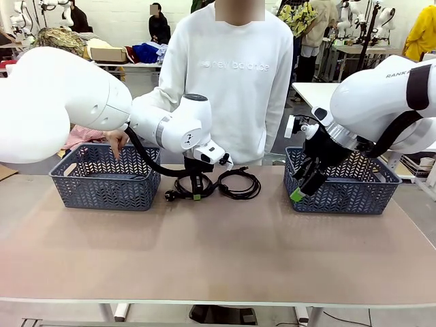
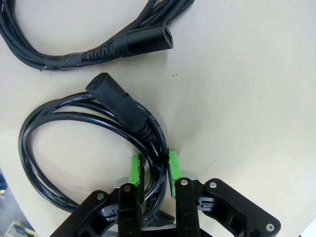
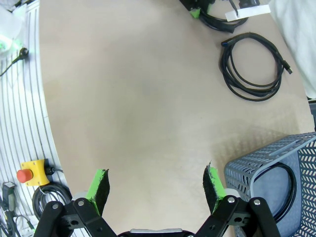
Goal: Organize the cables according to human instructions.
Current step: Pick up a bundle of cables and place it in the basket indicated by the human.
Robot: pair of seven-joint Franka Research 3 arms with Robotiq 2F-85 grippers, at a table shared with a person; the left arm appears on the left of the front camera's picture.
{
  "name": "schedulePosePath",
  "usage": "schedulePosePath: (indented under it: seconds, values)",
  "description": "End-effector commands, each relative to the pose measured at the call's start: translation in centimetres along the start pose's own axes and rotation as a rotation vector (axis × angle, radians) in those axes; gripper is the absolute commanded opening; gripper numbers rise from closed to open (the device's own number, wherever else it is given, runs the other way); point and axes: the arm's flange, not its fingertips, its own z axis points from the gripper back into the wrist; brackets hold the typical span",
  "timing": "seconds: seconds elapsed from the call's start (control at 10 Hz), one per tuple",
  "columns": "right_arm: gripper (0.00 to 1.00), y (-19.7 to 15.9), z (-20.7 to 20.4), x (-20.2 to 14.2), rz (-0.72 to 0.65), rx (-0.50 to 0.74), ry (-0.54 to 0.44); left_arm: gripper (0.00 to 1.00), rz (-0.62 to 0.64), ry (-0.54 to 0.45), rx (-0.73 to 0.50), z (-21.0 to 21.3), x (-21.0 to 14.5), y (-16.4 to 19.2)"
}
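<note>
Two black cable coils lie at the far middle of the table. My left gripper [image 1: 196, 195] [image 2: 154, 170] is shut on the left coil [image 1: 182, 189] [image 2: 59, 123], its green pads pinching several strands beside the chunky plug [image 2: 123, 106]. The other coil [image 1: 239, 184] [image 3: 252, 66] lies free just to its right, and its braided strands and plug [image 2: 148, 40] reach the top of the left wrist view. Another cable [image 3: 290, 190] rests inside the right grey basket [image 1: 340, 197] [image 3: 256, 170]. My right gripper [image 1: 304, 185] [image 3: 157, 185] hangs open and empty at that basket's near left corner.
A second grey basket [image 1: 102, 191] stands at the far left, and the person's hand [image 1: 117, 144] points down into it. The person stands behind the table's middle. A yellow emergency-stop box [image 3: 29, 174] sits beyond the table edge.
</note>
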Motion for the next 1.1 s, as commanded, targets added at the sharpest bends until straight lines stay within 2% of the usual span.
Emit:
schedulePosePath:
  seconds: [0.0,0.1,0.2,0.7,1.0]
  values:
    - [1.00,0.0,0.1,0.0,-0.003,-0.003,-0.003,0.15,-0.001,-0.004,-0.024,0.1,-0.5,0.6]
    - [1.00,0.0,0.1,0.0,-0.003,-0.003,-0.003,0.14,0.003,-0.009,-0.031,0.0,-0.7,0.7]
    - [1.00,0.0,0.1,0.0,-0.003,-0.003,-0.003,0.01,0.005,-0.012,-0.037,-0.1,-0.9,0.7]
    - [1.00,0.0,0.1,0.0,-0.003,-0.003,-0.003,0.00,0.028,0.010,-0.024,1.3,-1.0,1.0]
    - [1.00,0.0,0.1,0.0,-0.003,-0.003,-0.003,0.00,0.022,0.000,-0.009,5.9,-0.4,0.6]
